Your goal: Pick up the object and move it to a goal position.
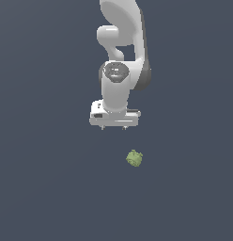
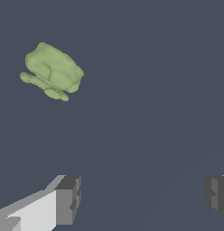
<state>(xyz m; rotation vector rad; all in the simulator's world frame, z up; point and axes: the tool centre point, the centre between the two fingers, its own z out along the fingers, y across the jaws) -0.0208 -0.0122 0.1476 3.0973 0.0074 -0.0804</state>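
- Arm [image 1: 122, 42]: one white jointed unit with dark grey joint bands, entering from the upper edge of the exterior view and ending in a flat white block that faces down.
- Pincer [image 1: 112, 127]: mounted under that block. In the exterior view only two small stubs show below it, one near each end. In the wrist view its fingers [image 2: 66, 200] are white with dark grey pads and stand far apart, one at each side of the picture, with bare surface between them. State: wide, holding nothing.
- Object [image 1: 134, 158]: one small olive-green lump, roughly round, with a mottled and knobbly surface. Much smaller than the white block above it. The wrist view [image 2: 53, 71] shows rounded lobes on top and a few flatter folds along one side.
- Object position: it lies on the plain dark blue-grey surface [image 1: 43, 188], below the pincer in the exterior view and offset towards that view's right. It is clear of the pincer and not touched by either finger. In the wrist view it sits outside the gap between the fingers, off to the side of the finger with the white body showing.
- Surface: uniform dark blue-grey, filling both views. No edge or corner of it is visible, so the object cannot be placed against any border.
- Height of the pincer over the surface: cannot be told from these views.
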